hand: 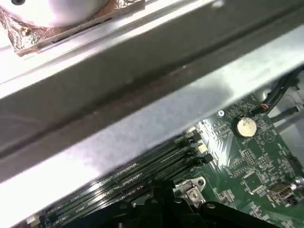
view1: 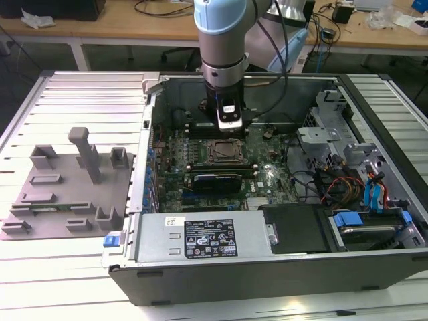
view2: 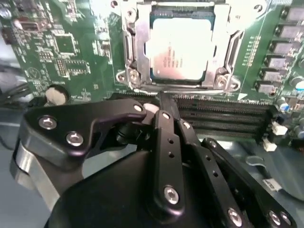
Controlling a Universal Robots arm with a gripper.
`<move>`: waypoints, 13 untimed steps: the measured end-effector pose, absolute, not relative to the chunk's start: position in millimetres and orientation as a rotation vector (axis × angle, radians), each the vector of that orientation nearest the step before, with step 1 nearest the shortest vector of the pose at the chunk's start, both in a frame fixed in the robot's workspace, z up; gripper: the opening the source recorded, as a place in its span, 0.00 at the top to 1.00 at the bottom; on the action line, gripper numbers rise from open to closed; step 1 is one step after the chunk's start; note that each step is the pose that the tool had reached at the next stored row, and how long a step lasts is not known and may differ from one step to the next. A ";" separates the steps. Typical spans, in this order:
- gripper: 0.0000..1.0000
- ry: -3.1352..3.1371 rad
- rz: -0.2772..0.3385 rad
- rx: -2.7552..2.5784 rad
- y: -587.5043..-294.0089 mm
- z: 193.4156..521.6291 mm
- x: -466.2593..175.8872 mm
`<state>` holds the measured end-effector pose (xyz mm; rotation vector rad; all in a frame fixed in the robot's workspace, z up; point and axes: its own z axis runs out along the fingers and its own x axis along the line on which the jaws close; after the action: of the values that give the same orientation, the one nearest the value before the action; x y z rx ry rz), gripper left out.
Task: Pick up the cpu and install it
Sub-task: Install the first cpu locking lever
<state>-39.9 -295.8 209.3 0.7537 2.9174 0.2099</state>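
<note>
The arm reaches straight down into the open computer case [view1: 348, 267], which lies on its side on the slatted table [view1: 80, 107]. Its gripper [view1: 229, 122] hangs low over the green circuit board [view1: 274, 177], just behind the socket as the exterior view shows it, above the long black memory slots [view2: 223, 116]. In the second wrist view the black fingers [view2: 164, 123] come together to a narrow tip with nothing between them, so the gripper looks closed and empty. The cpu [view2: 182, 46] is not in its grasp: the pale silvery square sits flat inside the metal frame [view2: 231, 47] of the socket, edges lined up with it, a short way beyond the fingertips and apart from them. I can't tell whether the frame is latched down over it. A round coin battery [hand: 246, 126] sits on the board off to one side, near the case's grey metal wall [hand: 142, 95]. In front of the socket in the exterior view lies a long black card [view1: 216, 182], and nearer the camera the boxy power supply [view1: 200, 237] with its white label. Blue and orange cables [view1: 374, 194] crowd the exterior view's right end of the case. On the table at the exterior view's left stands the grey plate [view1: 67, 194] with its upright pegs and holders, well apart from the arm.
</note>
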 end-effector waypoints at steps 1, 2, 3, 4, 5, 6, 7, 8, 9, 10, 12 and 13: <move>0.89 2.914 0.165 0.749 -295.9 209.5 -40.0; 0.89 2.911 0.137 0.747 -295.8 209.5 -40.0; 0.89 2.908 0.111 0.744 -295.8 209.4 -40.0; 0.89 2.904 0.074 0.741 -295.8 209.4 -39.9; 0.89 2.900 0.045 0.738 -295.8 209.5 -40.0; 0.89 2.894 0.000 0.733 -295.8 209.4 -39.9; 0.89 2.887 -0.045 0.728 -295.8 209.4 -39.9; 0.89 2.880 -0.084 0.723 -295.8 209.5 -40.0; 0.89 2.876 -0.105 0.721 -295.9 209.5 -40.0; 0.89 2.876 -0.106 0.721 -295.9 209.5 -40.0; 0.89 2.876 -0.106 0.721 -295.8 209.5 -39.9; 0.89 2.878 -0.103 0.720 -295.8 209.4 -39.9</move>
<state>-39.9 -295.8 209.4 0.7205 2.8781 -0.1032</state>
